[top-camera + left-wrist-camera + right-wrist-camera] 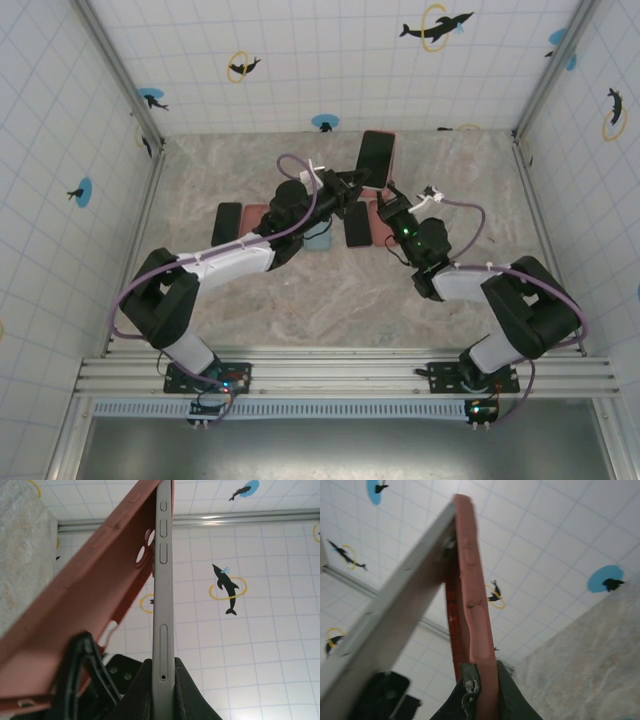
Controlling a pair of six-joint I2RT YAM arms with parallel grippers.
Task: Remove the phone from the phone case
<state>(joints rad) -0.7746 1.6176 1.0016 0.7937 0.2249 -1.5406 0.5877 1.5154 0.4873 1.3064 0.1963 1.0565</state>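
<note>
With the left gripper point(162, 676) pinching the phone point(162, 605) by its bare side and the right gripper point(481, 686) nipped onto the phone case point(472, 605) rim, I'd worry either thin hold slips if the far corner, seemingly seated in the case, resists, dropping it onto the table point(330, 300). The phone is held in the air toward the table's 12 o'clock side, its long axis running 6 to 12.
</note>
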